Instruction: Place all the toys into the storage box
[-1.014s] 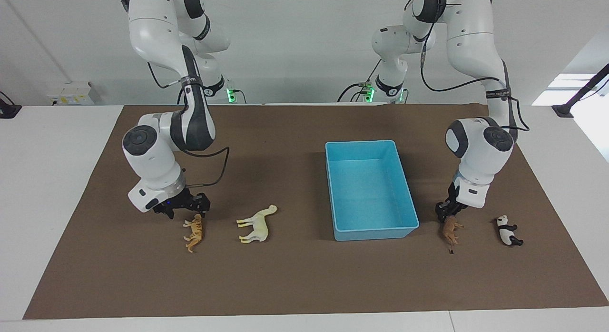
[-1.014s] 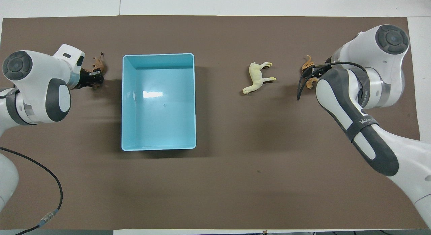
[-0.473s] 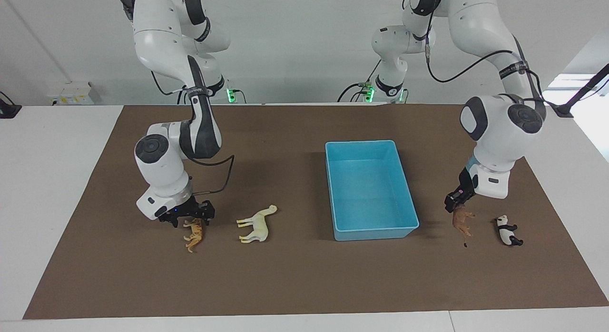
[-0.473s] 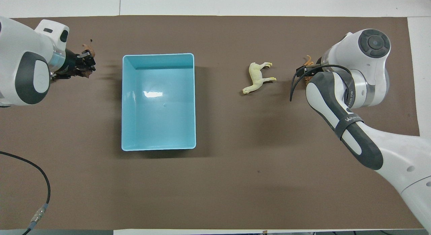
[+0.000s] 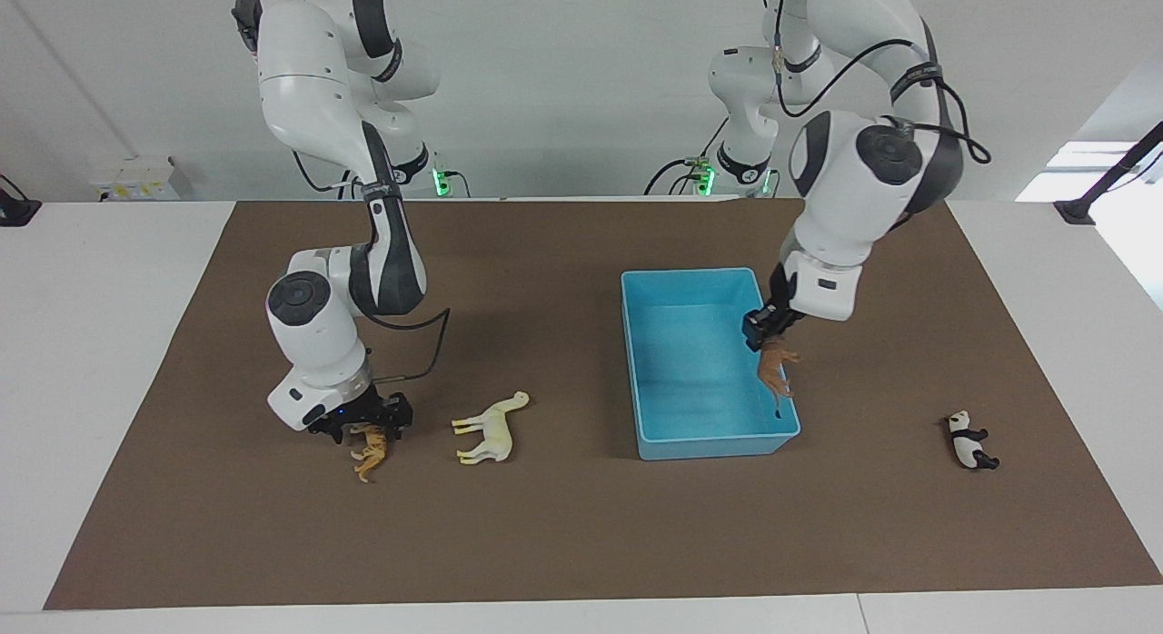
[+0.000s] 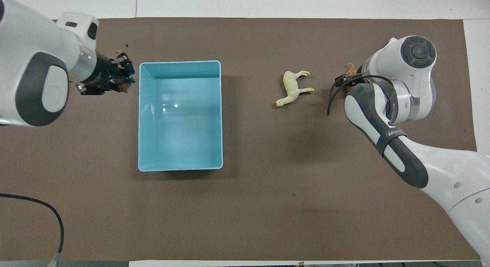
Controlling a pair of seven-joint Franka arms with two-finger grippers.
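Right pincer [image 5: 363,427]: mine, jaws spread wide, down low over the tiger [image 5: 371,450], its head end under my fingers; I cannot tell if I touch it.
Horse [image 5: 491,428]: lying on its side on the brown mat [image 5: 563,543], just beside my right pincer toward the box.
Storage box [image 5: 718,447]: light blue, between my two pincers; nothing lies on its floor.
Left pincer [image 5: 761,332]: mine, clamped on the lion [image 5: 774,369], raised over the box wall at the left arm's end; the lion hangs below my fingertips, above the box's inner edge.
Panda [image 5: 970,440]: on the mat, well apart from my left pincer, toward the left arm's end of the table.
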